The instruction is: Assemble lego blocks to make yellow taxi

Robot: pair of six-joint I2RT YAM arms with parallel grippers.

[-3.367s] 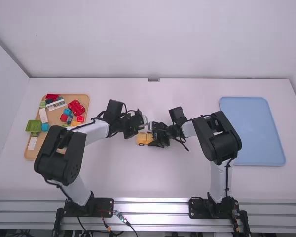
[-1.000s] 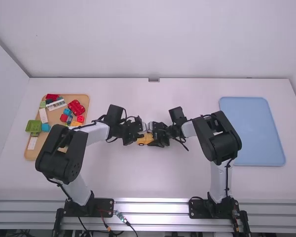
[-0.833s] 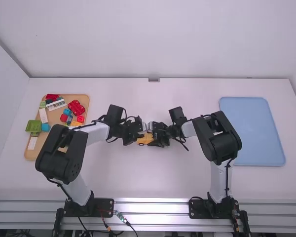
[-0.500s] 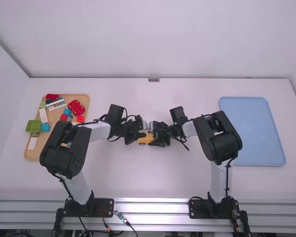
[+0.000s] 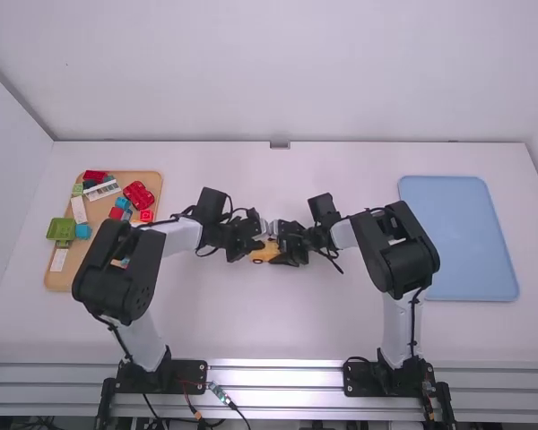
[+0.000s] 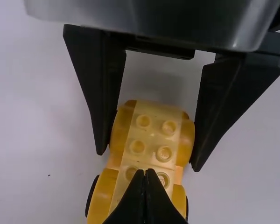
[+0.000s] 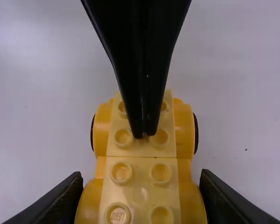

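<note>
White counter [image 5: 278,313]. Blue tray [image 5: 462,242] right; wooden tray [image 5: 99,211] left, bearing mixed blocks [image 5: 138,193]. Mid-counter: left hand [image 5: 253,245] clenched; right hand [image 5: 283,245] grasping yellow taxi [image 7: 142,149] by one end. Dark wheels [image 7: 196,133] at other end, clenched tips over studs [image 7: 159,136] there, contact unclear.

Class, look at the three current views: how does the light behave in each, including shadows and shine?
High view: fairly even light across the smooth white table; left wrist view: a soft shadow on the table beside the yellow plastic brick car, between the right gripper's jaws; right wrist view: faint shine on the pale studs, while the left gripper looks almost black.
</note>
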